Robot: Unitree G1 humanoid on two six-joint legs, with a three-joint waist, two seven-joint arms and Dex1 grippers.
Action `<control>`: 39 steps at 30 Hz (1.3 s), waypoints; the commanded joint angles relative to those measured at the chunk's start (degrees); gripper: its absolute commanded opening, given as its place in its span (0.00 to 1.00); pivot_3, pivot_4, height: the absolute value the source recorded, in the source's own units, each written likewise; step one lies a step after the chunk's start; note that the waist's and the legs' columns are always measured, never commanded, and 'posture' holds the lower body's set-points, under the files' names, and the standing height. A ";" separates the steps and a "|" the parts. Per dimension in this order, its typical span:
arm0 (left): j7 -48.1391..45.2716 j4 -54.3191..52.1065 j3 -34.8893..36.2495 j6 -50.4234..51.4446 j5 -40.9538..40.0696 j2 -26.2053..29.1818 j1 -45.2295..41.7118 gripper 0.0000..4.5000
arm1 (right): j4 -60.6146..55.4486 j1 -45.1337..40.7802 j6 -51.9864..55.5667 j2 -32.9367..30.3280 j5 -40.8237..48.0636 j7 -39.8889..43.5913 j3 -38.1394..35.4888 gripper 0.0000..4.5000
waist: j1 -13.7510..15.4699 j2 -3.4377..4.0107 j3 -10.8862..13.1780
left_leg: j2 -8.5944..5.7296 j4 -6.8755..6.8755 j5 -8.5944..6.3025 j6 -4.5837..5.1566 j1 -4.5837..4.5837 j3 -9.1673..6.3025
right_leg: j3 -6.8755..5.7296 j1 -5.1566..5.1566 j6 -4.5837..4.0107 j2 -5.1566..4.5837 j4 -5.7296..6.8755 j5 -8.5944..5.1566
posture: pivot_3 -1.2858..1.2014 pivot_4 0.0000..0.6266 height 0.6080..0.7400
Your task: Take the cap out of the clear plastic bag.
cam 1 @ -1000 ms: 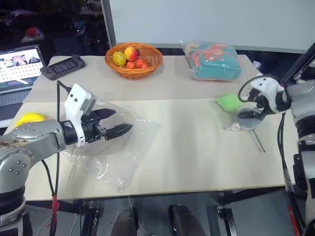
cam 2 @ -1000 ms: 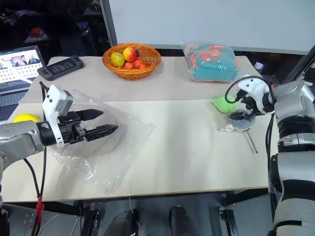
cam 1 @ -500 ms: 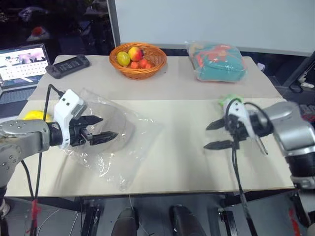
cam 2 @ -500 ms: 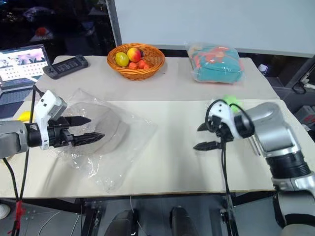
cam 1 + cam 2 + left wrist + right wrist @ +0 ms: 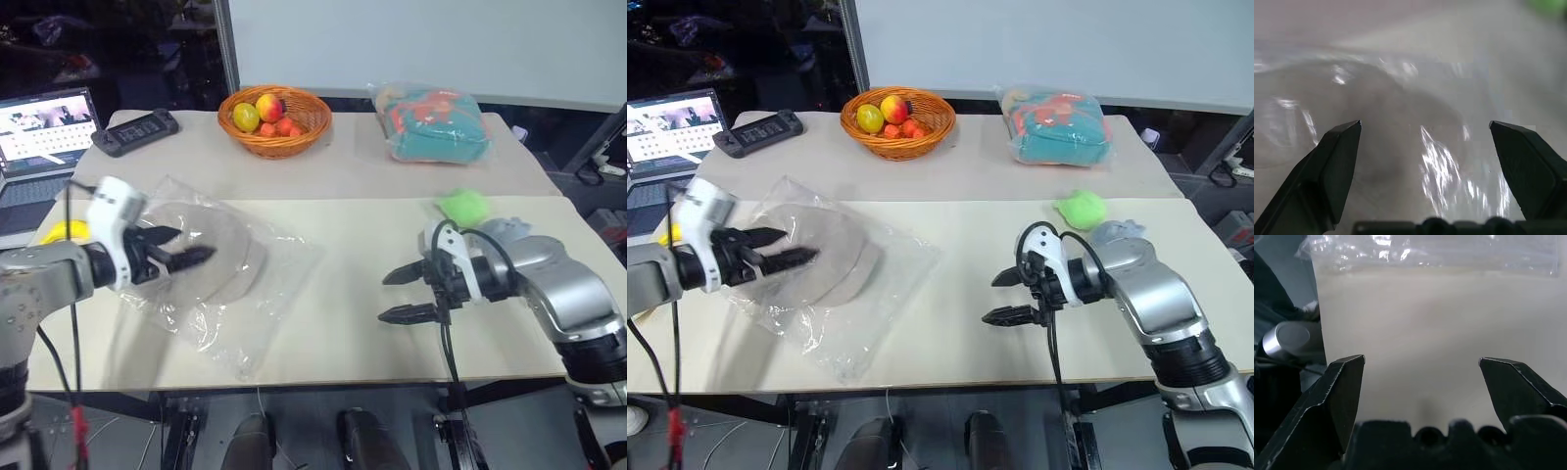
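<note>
The clear plastic bag (image 5: 257,294) lies wrinkled on the left half of the table. Inside it sits the beige cap (image 5: 223,262), which also shows through the glossy film in the left wrist view (image 5: 1386,152). My left gripper (image 5: 188,247) hovers open at the bag's left side, with its fingers pointing right over the cap's edge and nothing between them. I cannot tell whether it touches the film. My right gripper (image 5: 384,298) stands open over bare table to the right of the bag, pointing left at it. In its wrist view the bag (image 5: 1435,252) lies ahead.
A fruit basket (image 5: 275,137) and a clear package of teal and orange contents (image 5: 432,124) stand at the back. A green object (image 5: 460,204) and a small clear bag (image 5: 505,230) lie behind my right arm. A laptop (image 5: 39,122), a handheld console (image 5: 132,130) and a yellow object (image 5: 61,231) are at left.
My right arm has swung in from the table's right edge to mid-table and turned its open gripper leftward toward the bag. My left gripper has drawn back to the left over the bag.
</note>
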 commanded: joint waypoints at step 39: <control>26.81 33.18 5.25 -27.95 -35.61 -22.54 9.65 0.85 | 9.77 -27.17 -10.23 11.15 6.05 -0.49 -3.98 1.00 | 3.13 0.20 -0.67 | 0.07 -0.33 -0.28 -0.46 0.57 0.26 | -0.10 0.28 -0.91 -0.06 -0.02 -0.07 | 0.52 0.24 1.00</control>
